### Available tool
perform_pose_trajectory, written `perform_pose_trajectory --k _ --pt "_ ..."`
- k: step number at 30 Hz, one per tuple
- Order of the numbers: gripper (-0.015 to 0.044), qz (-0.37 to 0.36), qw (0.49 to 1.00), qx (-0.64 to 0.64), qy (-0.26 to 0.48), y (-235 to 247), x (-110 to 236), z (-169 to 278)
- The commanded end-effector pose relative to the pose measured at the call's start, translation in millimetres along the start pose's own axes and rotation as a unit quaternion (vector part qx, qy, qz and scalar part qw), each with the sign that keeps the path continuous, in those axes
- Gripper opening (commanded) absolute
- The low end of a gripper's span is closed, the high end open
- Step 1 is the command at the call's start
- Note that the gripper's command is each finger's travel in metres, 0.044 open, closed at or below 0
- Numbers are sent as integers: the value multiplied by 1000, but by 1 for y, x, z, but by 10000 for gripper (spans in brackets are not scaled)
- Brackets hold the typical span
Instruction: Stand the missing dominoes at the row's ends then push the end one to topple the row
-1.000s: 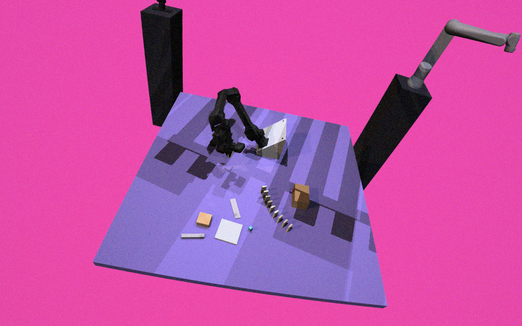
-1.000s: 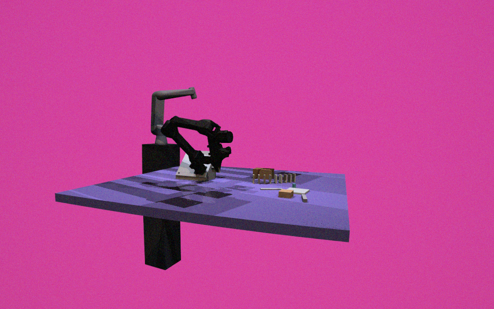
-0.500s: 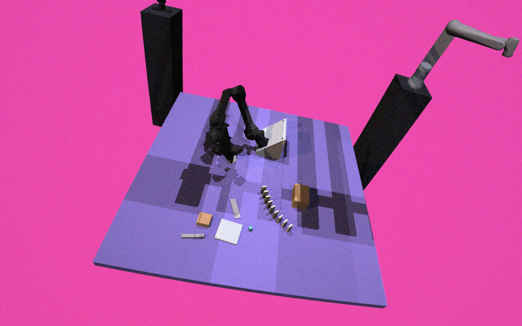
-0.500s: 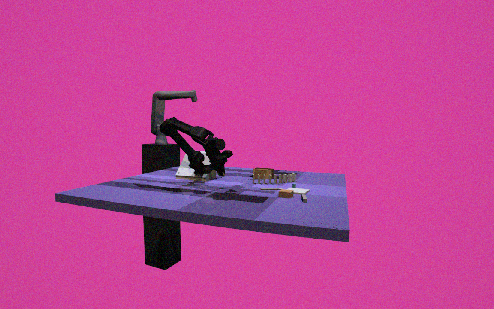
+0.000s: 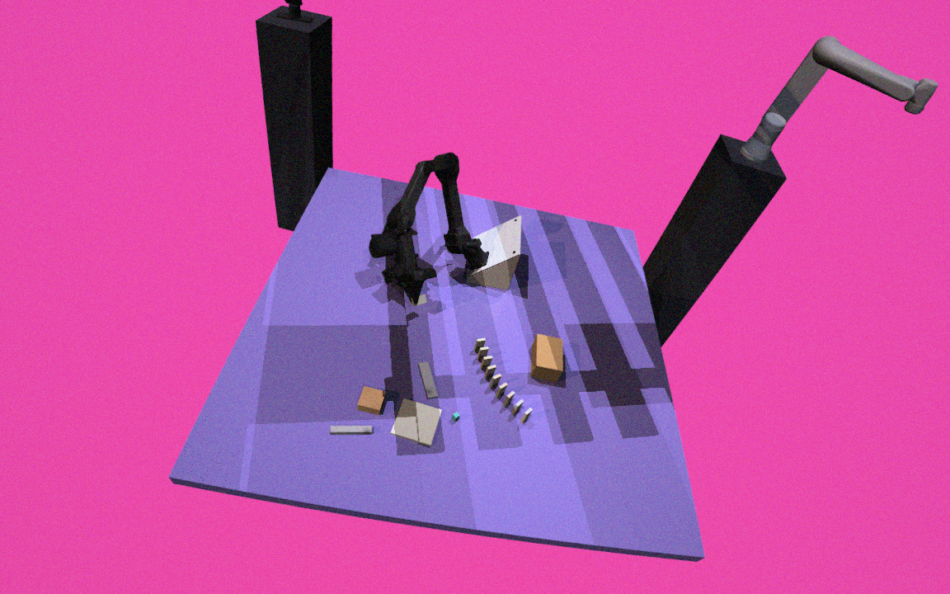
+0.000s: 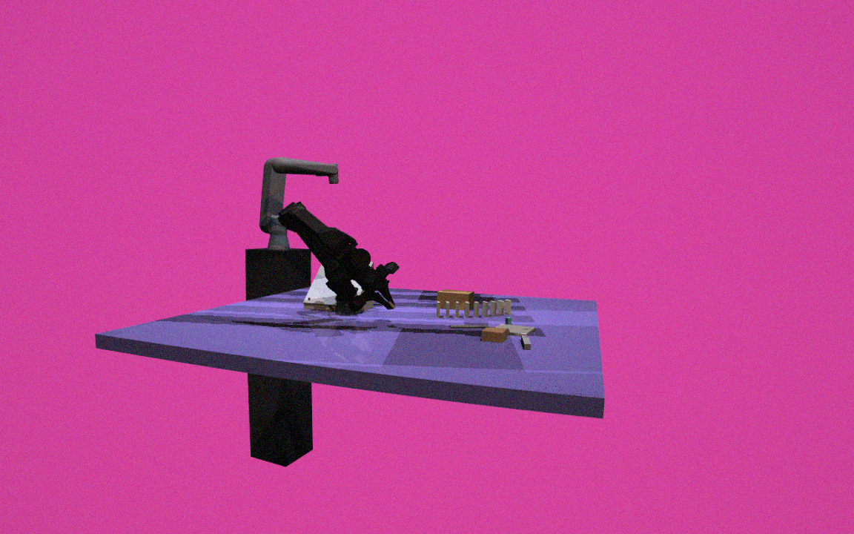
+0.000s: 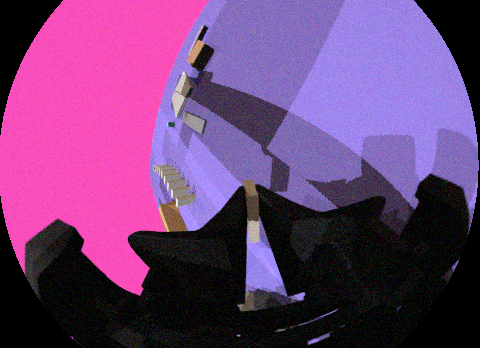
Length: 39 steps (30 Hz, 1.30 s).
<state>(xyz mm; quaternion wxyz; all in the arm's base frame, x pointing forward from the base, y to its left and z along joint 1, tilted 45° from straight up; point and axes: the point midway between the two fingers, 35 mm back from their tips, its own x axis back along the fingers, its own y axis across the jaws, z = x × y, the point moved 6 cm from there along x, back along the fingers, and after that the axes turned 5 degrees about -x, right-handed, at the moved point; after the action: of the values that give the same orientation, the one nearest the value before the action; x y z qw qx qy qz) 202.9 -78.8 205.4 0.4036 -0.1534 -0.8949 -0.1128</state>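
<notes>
- We have the end effector (image 7: 252,222) clenched on a thin tan domino (image 7: 252,216), seen edge-on between the fingertips in the wrist view.
- In the top view the end effector (image 5: 415,294) sits low near the arm's wedge-shaped base (image 5: 502,243), well apart from the row of standing dominoes (image 5: 502,388).
- We judge the carry is the step in hand: we lift first, then travel toward one end of the row.
- We approach along the row's line from outside, so the fingers never sweep past standing pieces or the tan box (image 5: 547,357) beside them.
- We set the domino upright on the counter (image 5: 316,473), match the gap, and only then release.
</notes>
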Motion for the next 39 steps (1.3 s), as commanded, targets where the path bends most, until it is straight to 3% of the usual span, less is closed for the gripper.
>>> perform_pose_trajectory --k 1,20,39 --pt "22 -19 999 -1 -30 -5 -1 0" --pt "22 -78 970 46 -226 -31 10 1" --pt "22 -69 900 186 -388 -46 32 21"
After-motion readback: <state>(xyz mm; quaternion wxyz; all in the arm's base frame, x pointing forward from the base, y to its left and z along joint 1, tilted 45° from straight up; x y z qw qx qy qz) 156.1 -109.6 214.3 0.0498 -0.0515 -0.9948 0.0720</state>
